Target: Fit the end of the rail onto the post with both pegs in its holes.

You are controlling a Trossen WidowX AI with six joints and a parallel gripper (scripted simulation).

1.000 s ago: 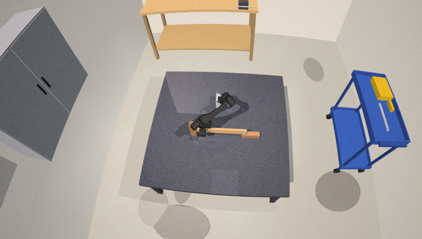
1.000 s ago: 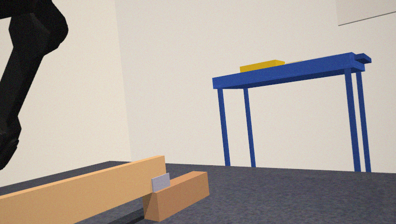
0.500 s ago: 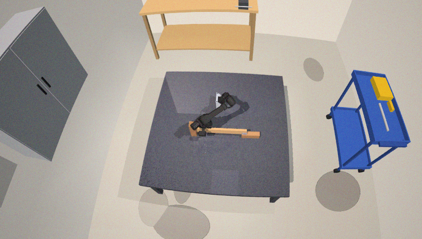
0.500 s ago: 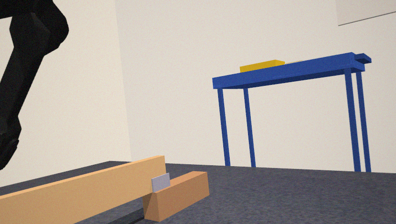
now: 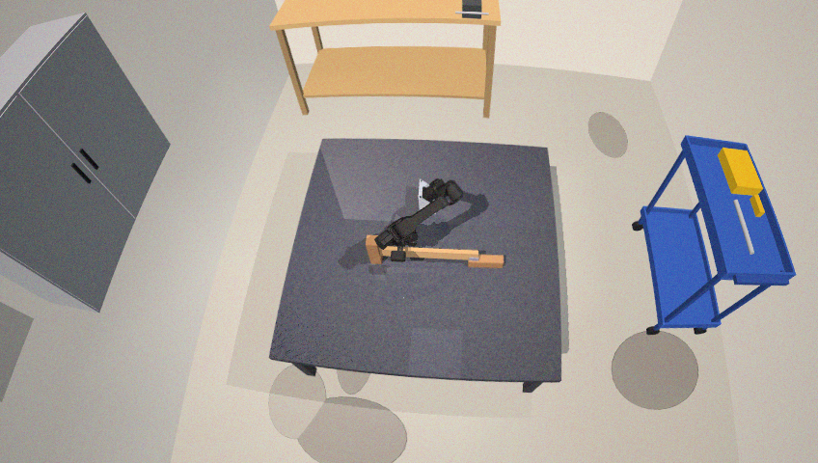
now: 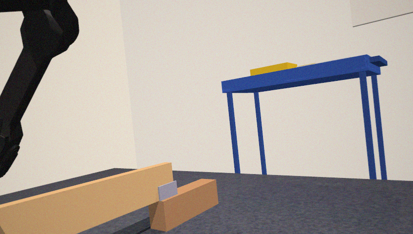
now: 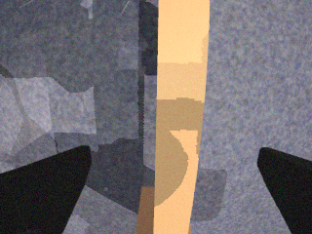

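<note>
The pale wooden rail (image 5: 442, 253) (image 6: 101, 197) (image 7: 182, 39) stands on edge. Its far end sits in the grey bracket (image 5: 474, 258) (image 6: 167, 190) on the low footboard block (image 5: 492, 260) (image 6: 191, 208). Its near end reaches the orange-brown post (image 5: 372, 252) and looks raised in line with it. No peg shows, and the arm partly covers the joint, so I cannot tell whether the rail touches the post. My gripper (image 5: 399, 251) (image 7: 176, 156) is open near the post end, its fingers apart on either side of the rail and touching neither side in the wrist view.
The black arm reaches from its base plate (image 5: 423, 195) behind the rail, over the dark table (image 5: 344, 321). A wooden workbench (image 5: 395, 71), a grey cabinet (image 5: 103, 114) and a blue cart (image 5: 677, 263) (image 6: 292, 78) stand away from the table.
</note>
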